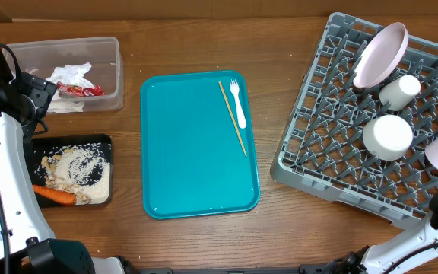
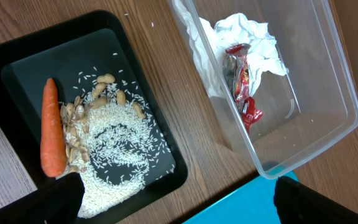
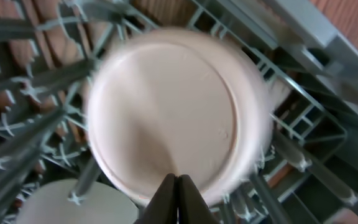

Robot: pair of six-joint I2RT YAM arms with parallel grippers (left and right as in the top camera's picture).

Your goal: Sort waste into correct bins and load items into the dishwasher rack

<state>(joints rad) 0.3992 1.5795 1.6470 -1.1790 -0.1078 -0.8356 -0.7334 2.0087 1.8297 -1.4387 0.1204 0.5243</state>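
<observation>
Grey plastic fills the right end of the worktop: the dishwasher rack (image 1: 318, 152), set at an angle. The plate (image 1: 381, 55) stands on edge toward the far right corner, with the cup (image 1: 399, 91) and one small bowl (image 1: 388, 137) loaded just in front of it. The job right now, I'd say, is seating the second bowl (image 3: 173, 112), which hangs at the rack's right edge, its round face blurred in the wrist view. To do it well, bring it down between pegs in a free cell clear of the other bowl. Let it rest on the grid and only then let go, or it may tip off a peg.

The right gripper (image 3: 176, 198) has its fingers pinched almost together on that bowl's rim. Over at the left edge, the left gripper (image 2: 185, 202) hangs spread wide, holding nothing, above the gap between the black tray (image 2: 17, 74) and the clear tub (image 2: 309, 68). The fork (image 1: 238, 99) and wooden stick (image 1: 233, 118) wait on the teal tray (image 1: 188, 152) mid-table.
</observation>
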